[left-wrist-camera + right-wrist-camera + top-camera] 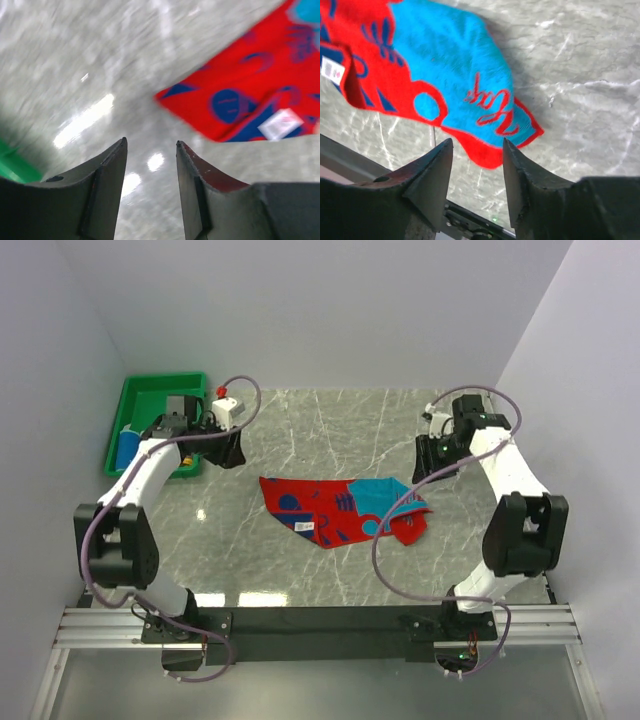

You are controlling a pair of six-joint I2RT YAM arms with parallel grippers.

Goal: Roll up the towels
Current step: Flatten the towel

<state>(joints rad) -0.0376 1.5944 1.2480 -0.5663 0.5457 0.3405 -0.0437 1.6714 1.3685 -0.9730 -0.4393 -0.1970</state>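
The top external camera sits high above and behind the arms and looks down and forward. It is far enough back to take in the whole marble table (300, 430), the green tray (160, 381) at its far left and the red-and-blue towel (330, 510) in the middle. Each wrist camera looks out close over the table past its own fingertips: the left gripper (150, 145) frames the towel's red left corner, somewhat blurred, and the right gripper (477, 142) frames its blue right end, so all three views share that towel.
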